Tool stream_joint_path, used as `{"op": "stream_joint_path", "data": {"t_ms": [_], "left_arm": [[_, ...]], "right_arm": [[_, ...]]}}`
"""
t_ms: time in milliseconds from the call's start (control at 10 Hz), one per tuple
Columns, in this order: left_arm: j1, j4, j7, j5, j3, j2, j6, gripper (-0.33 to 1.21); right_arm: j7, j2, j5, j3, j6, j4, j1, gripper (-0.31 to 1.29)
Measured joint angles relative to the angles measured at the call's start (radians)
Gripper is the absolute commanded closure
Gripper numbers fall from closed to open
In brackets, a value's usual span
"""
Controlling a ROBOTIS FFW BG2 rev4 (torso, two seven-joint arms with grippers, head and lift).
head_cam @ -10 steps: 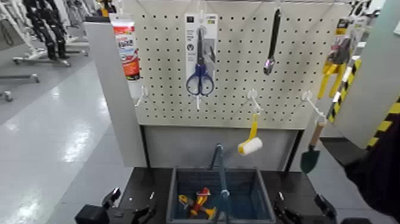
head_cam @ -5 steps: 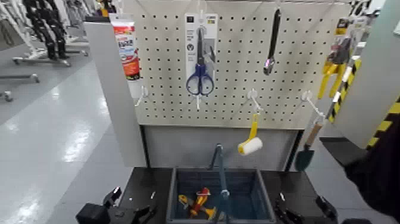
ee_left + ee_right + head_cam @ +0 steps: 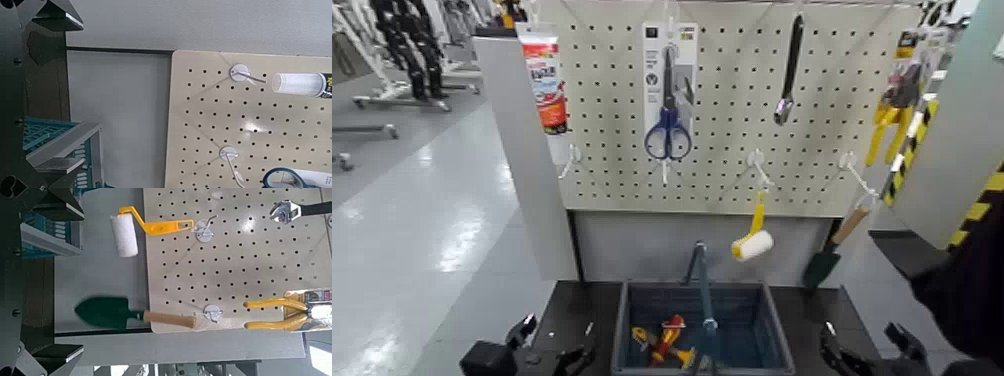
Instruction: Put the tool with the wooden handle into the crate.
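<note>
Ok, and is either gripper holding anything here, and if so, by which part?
Nothing is held: the right gripper and left gripper are both empty, and the trowel hangs from its hook.

The pegboard (image 3: 722, 180) stood upright behind the crate (image 3: 632, 330), with the glue tube (image 3: 543, 85) hanging at its left, the scissors (image 3: 668, 135) next, then the wrench (image 3: 790, 70), and the pliers (image 3: 894, 115) at the far right. Lower down, the paint roller (image 3: 754, 243) hung right of centre, and the trowel (image 3: 837, 246) hung tilted to its right. The crate sat on the table (image 3: 564, 305), below the scissors, with the red-and-yellow tool (image 3: 665, 340) lying inside, towards its left.
</note>
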Motion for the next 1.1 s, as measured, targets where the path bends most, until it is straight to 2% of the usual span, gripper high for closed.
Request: {"op": "stream_joint_path", "data": {"t_ms": [300,500,800,1100], "left_arm": [[-0.001,0.001,-0.006,0.002,0.001,0.000,0.003,0.10],[-0.001,0.001,-0.008,0.002,0.002,0.000,0.003,0.10],[-0.001,0.001,-0.012,0.003,0.004,0.000,0.004,0.10],[-0.001,0.001,-0.013,0.004,0.005,0.000,0.005,0.10]], "right_arm": [[0.142,-0.007,0.006,-0.127,0.109,-0.037,-0.032,0.12],[0.210,-0.035,0.004,-0.192,0.184,-0.051,-0.066,0.12],[0.268,-0.107,-0.003,-0.231,0.282,-0.048,-0.129,0.12],[0.315,-0.203,-0.041,-0.231,0.335,0.008,-0.202,0.12]]}}
